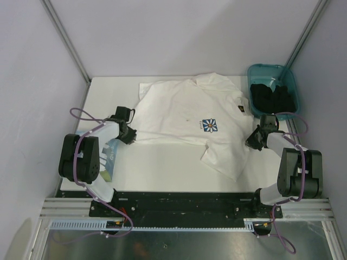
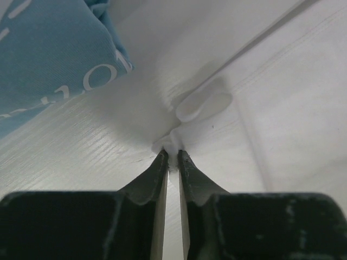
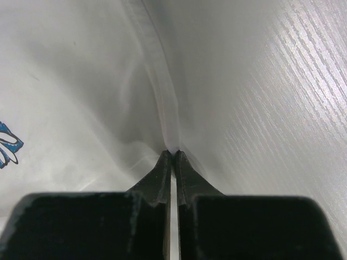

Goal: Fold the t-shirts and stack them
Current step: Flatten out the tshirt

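A white t-shirt (image 1: 187, 116) with a blue square daisy print (image 1: 209, 125) lies spread on the table, its lower part flat toward the left. My left gripper (image 1: 132, 135) is shut on the shirt's left edge; the wrist view shows white cloth (image 2: 172, 146) pinched between the tips. My right gripper (image 1: 251, 141) is shut on the shirt's right edge, pinching a seam (image 3: 173, 147). A second shirt with a light-blue graphic and white letters (image 1: 107, 154) lies folded under my left arm; it also shows in the left wrist view (image 2: 49, 59).
A teal plastic bin (image 1: 274, 88) holding dark cloth stands at the back right corner. Grey walls close in the white table (image 1: 162, 170) on three sides. Purple cables loop beside both arms.
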Available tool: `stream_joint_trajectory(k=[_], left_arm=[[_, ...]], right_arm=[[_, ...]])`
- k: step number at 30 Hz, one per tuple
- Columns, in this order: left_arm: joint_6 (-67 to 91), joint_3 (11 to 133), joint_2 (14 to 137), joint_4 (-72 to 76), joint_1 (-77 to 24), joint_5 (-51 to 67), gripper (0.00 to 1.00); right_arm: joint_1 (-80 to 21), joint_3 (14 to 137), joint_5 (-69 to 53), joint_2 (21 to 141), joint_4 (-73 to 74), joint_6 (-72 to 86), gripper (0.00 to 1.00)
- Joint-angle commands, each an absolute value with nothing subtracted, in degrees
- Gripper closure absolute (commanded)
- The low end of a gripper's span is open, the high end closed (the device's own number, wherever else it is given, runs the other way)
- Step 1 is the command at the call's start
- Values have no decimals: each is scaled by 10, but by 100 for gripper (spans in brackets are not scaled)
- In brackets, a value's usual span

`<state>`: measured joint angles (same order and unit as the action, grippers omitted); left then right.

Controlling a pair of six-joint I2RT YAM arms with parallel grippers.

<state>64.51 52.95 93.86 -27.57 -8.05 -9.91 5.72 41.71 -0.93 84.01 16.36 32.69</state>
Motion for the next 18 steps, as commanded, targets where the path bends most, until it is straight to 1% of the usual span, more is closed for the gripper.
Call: stream_joint_trajectory(k=[1, 4, 10, 13, 18], left_arm=[[649, 536, 913, -272, -77, -120, 86], [640, 529, 895, -273, -77, -126, 91], [606, 513, 834, -276, -76, -143, 96], [581, 507, 790, -283, -76, -154, 99], [530, 506, 693, -299, -73, -175, 100]], right_arm=[[55, 437, -11, 838, 155, 319, 100], [60, 437, -11, 834, 156, 318, 100], [86, 438, -27, 805, 169, 318, 100], [99, 448, -35, 770, 197, 319, 100], [113, 477, -47, 686, 261, 325, 100]])
